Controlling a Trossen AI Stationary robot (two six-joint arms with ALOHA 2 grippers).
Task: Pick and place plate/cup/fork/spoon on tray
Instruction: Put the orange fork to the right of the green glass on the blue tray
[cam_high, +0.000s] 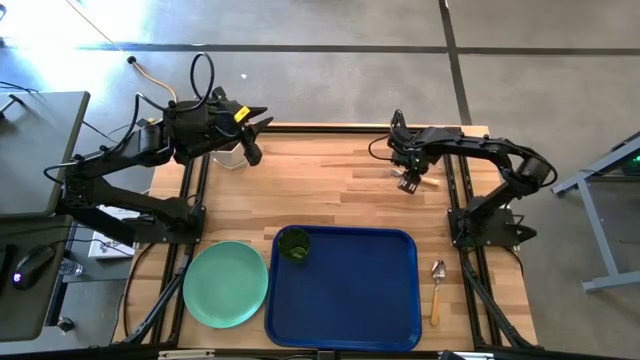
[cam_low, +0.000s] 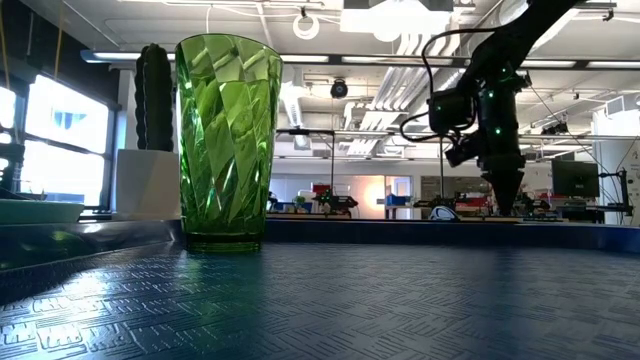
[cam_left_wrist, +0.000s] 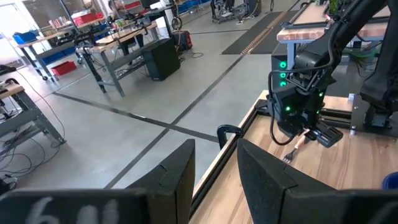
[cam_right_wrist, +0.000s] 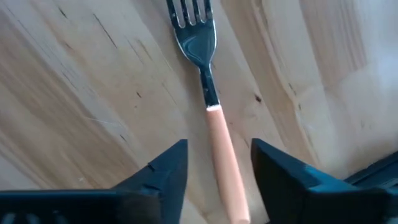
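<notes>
The fork (cam_right_wrist: 211, 118) lies flat on the wood at the table's far right, tines away from my right gripper. My right gripper (cam_right_wrist: 217, 180) is open and points down over it, one finger on each side of the orange handle (cam_right_wrist: 225, 168) without touching it. It also shows in the high view (cam_high: 408, 180). The green cup (cam_high: 294, 245) stands upright in the far-left corner of the blue tray (cam_high: 380, 300). The mint plate (cam_high: 226, 284) lies on the table left of the tray. The spoon (cam_high: 437, 290) lies right of the tray. My left gripper (cam_high: 255, 125) is open and empty, raised at the far left.
A cactus in a white pot (cam_low: 150, 130) stands at the table's far left, below my left arm. Bare wood lies between the fork and the tray. The table's far edge (cam_left_wrist: 249, 118) is close behind the fork.
</notes>
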